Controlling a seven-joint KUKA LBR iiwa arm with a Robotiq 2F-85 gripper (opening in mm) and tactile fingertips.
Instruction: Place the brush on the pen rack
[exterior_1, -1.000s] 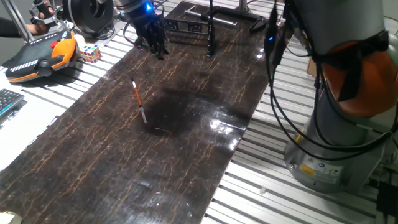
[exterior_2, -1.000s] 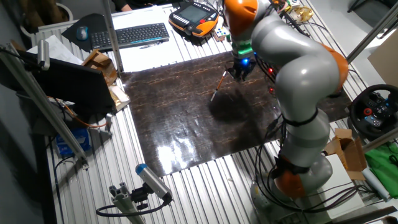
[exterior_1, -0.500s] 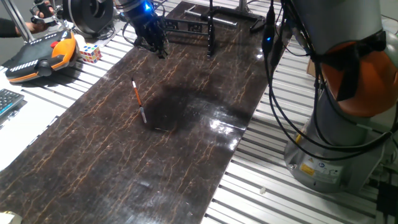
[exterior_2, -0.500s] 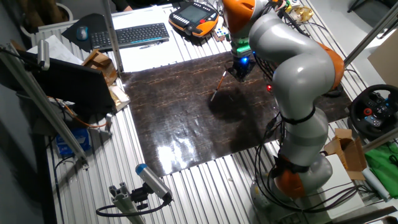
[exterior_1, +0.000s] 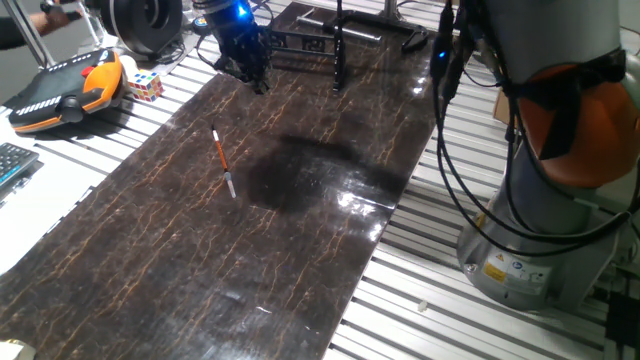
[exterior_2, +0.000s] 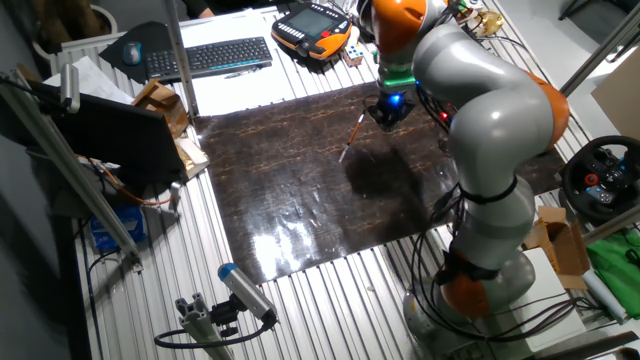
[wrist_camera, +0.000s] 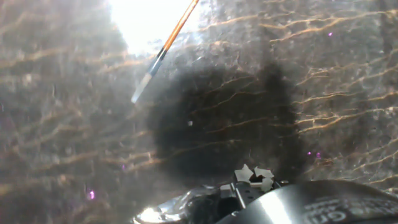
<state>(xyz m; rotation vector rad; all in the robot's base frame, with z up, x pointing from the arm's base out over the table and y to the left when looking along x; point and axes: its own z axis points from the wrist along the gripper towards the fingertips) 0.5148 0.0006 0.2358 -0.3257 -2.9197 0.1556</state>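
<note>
The brush (exterior_1: 223, 164) lies flat on the dark marbled surface (exterior_1: 300, 260), untouched. Farther back, the hand (exterior_1: 252, 72) hangs above the surface, well apart from the brush; its fingers are closed. The pen rack (exterior_1: 339, 45) stands beyond, near the far edge.
</note>
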